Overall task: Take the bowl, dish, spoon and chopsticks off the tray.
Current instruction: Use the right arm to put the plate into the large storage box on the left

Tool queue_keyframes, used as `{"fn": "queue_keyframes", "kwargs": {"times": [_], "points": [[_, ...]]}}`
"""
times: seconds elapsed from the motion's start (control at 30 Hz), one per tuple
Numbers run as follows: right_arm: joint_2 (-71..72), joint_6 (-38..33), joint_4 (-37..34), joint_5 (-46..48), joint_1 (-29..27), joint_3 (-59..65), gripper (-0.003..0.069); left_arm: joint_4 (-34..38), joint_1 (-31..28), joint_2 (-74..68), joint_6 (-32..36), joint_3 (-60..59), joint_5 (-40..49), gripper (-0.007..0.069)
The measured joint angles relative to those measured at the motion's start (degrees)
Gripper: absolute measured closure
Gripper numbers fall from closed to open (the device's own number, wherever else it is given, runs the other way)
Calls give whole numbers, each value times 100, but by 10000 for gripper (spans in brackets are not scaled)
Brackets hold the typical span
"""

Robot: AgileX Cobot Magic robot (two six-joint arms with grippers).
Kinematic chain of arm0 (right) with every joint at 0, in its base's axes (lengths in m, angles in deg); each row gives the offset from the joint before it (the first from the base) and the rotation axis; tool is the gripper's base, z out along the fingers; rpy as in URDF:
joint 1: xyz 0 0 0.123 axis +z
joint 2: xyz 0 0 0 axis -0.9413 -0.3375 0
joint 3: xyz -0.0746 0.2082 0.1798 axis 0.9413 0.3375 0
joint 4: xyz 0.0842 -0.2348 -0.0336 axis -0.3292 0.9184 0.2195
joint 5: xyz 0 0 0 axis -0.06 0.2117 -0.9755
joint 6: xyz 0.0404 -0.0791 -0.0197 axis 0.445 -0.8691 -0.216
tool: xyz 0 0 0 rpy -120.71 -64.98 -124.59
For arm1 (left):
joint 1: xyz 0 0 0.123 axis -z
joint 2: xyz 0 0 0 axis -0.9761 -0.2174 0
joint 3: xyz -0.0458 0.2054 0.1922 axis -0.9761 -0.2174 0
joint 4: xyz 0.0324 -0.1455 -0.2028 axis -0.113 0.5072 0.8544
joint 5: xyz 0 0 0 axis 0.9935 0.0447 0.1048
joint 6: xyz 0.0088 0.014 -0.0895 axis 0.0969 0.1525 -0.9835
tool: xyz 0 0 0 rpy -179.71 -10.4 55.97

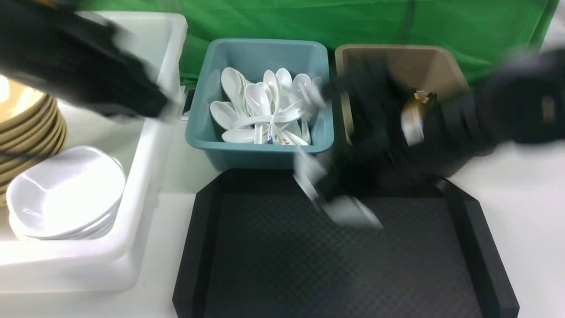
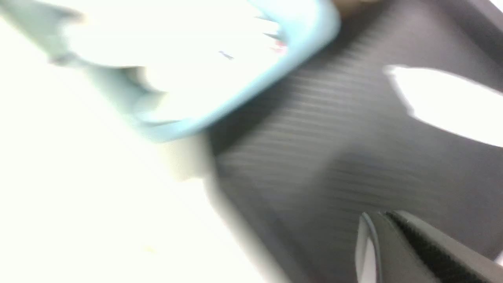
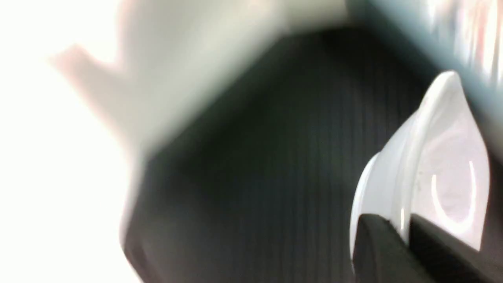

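Plastic with a diamond pattern fills the near ground: the tray (image 1: 265, 265), with no bowl, dish or chopsticks showing on it. Over its far part hangs a white dish, pinched at its rim between the two fingers of the right gripper (image 3: 404, 239), tilted on its side. The dish is clear of the tray.

Just beyond the tray's far rim stands the teal bin (image 1: 260, 150), heaped with white spoons; the brown bin (image 1: 441, 62) sits beside it, largely hidden by the right arm, so chopsticks cannot be made out there. On the left, the white bin (image 1: 145, 176) holds stacked yellow bowls (image 1: 26, 123) and white dishes (image 1: 66, 190). The left gripper (image 2: 379, 220) hangs near it, fingers pressed together on nothing.

The step in hand looks like the last one: carrying the dish off. The next move probably calls for raising it above the white bin's wall, bringing it over the stacked white dishes, and only then parting the fingers, since the rim grip looks shallow.
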Motion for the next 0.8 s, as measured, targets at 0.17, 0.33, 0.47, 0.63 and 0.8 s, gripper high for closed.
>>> {"fn": "queue_keyframes", "kwargs": {"times": [0.17, 0.33, 0.47, 0.63, 0.8], "points": [[-1254, -760, -565, 588, 510, -2652, 628, 132, -1860, 467, -462, 0, 824, 624], [-2663, -1230, -995, 1090, 1041, -4524, 628, 67, -2841, 743, -805, 0, 903, 624], [-3692, -1325, -1065, 1268, 1325, -5694, 628, -128, -3083, 1005, -993, -83, 909, 624], [-4784, -1578, -828, 1254, 1465, -6687, 628, -696, -3090, 1385, -1317, -630, 930, 624], [-5010, -1647, -734, 1114, 1514, -6772, 557, -636, -3090, 1448, -1332, -873, 693, 624]]}}
